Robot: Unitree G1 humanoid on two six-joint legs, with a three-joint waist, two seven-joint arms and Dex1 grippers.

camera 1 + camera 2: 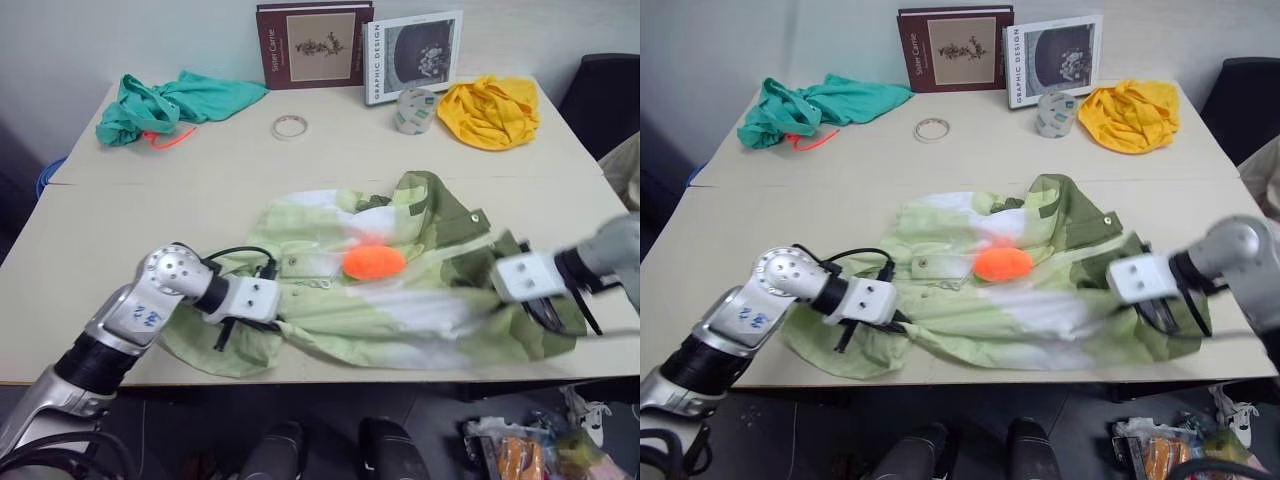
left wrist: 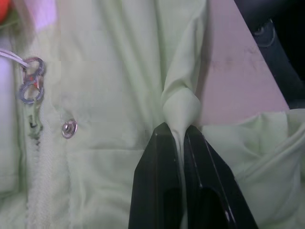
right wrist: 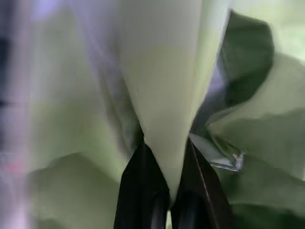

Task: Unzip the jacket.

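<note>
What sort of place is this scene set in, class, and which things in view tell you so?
Probably an office or studio room used for testing, not a home. Two pale tables are pushed together against a plain wall, books stand propped on them, and a dark chair sits at the far right corner.

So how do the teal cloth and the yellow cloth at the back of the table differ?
The teal cloth lies at the table's far left; the yellow cloth lies at the far right, beside the roll of tape. The teal cloth is stretched out long with an orange cord at its near edge; the yellow cloth is bunched into a rounder heap with no cord in sight. Both are plain, crumpled, and lie apart from the jacket.
</note>
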